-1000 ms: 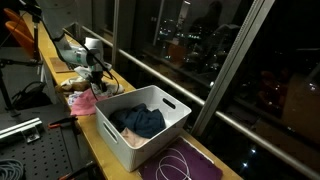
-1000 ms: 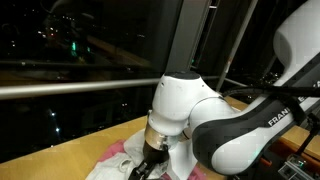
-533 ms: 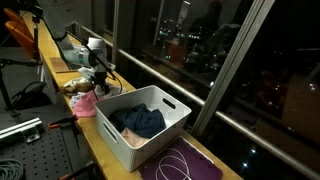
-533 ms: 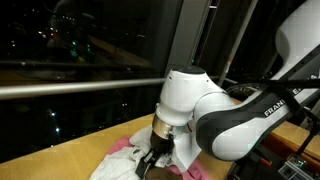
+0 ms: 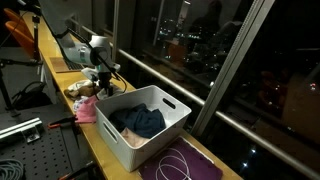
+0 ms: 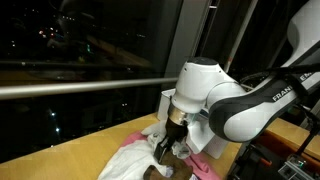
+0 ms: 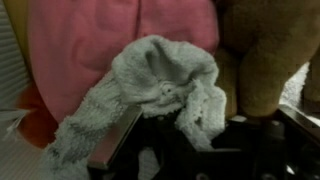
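Claw: the claw [image 6: 165, 150] hangs low over a heap of laundry and is pinching the knitted cloth. In the wrist view the claw [image 7: 165, 135] has its tips buried in the folds, so only the dark body and parts of both grey fingers [image 7: 115, 150] show.
Knitted cloth: the pale grey-white knitted cloth [image 7: 165, 80] bunches up between the fingers and droops over both sides of them. In an exterior view the knitted cloth [image 6: 130, 162] rises in a peak to the claw, and its lower part lies on the table [image 6: 60, 160].
Place on the table: the heap sits partway along the long table [image 5: 92, 140], nearer the room-side edge than the window-side edge, just beyond the basket.
Pink cloth: the pink cloth [image 5: 86, 108] lies under and beside the knitted cloth, touching it. It fills the upper left of the wrist view [image 7: 80, 40].
Brown thing: a soft brown thing [image 7: 265, 55] lies against the pink cloth. What it is cannot be told.
Basket: 1 white basket [image 5: 115, 135] leaves a strip of the table bare on the room side, near the heap.
Blue cloth: a crumpled dark blue cloth [image 5: 138, 122] lies inside the basket.
Mat: a purple mat [image 5: 205, 168] lies at the near end of the table, touching the basket, with a looped white cable [image 5: 178, 160] on it.
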`<control>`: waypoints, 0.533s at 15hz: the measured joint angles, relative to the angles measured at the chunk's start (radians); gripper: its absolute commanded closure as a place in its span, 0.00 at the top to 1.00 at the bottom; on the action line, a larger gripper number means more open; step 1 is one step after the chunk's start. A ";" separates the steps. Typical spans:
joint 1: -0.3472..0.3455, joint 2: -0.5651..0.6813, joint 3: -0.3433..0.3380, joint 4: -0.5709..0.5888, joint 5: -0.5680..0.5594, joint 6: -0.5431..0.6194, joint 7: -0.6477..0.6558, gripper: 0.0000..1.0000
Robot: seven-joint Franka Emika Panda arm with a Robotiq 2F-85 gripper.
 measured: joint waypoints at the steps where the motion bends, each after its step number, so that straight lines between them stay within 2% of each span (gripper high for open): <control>1: 0.000 -0.012 -0.002 -0.010 -0.001 0.000 0.000 0.00; 8: 0.000 -0.127 -0.017 -0.091 -0.051 0.000 0.024 0.00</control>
